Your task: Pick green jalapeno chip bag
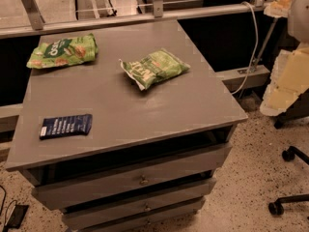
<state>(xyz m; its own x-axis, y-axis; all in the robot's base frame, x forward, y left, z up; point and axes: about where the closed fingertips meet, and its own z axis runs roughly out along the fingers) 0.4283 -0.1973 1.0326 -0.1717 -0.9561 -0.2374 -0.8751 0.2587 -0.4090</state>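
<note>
Grey bench (145, 115) holds the jalapeno bag (154, 67) right of centre, well apart from the other green bag (63, 51) and the blue packet (65, 125). Off right hangs the gripper (288, 79); its jaws are open. Best come down over the puffy middle and pinch across the width.

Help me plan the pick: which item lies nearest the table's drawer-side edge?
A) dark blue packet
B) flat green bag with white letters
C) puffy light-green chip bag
A: the dark blue packet lies on the table at its drawer-side edge; the gripper hangs beyond the table's right side.
</note>
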